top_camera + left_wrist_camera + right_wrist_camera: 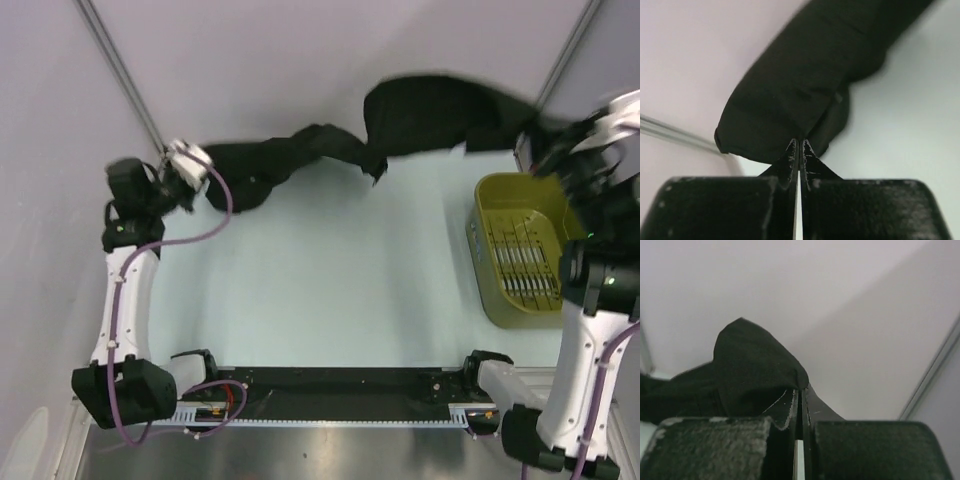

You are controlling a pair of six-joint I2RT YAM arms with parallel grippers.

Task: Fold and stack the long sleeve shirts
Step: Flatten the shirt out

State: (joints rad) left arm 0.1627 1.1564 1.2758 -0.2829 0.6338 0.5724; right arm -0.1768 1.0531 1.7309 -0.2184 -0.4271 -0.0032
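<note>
From above, a plain black soft-fabric long sleeve shirt (425, 115) stretches across the far side of the pale bench (340, 280), from one arm to the other. It is bunched and twisted toward the left and wider toward the right. The left fingers (205, 176) meet its left end. The right fingers (541, 150) meet its right end, just beyond the far rim of an olive-green slotted plastic basket (482, 235) standing on the bench's right side. That right end is blurred.

Through the left wrist camera, the left fingers (812, 166) are clenched, their tips pinching a rounded fold of the black shirt (805, 85), which runs up and to the right over the pale surface.

Through the right wrist camera, the right fingers (783, 410) are likewise clamped on a peaked corner of the shirt (750, 365). The cloth trails off to the left, with a plain wall behind.
</note>
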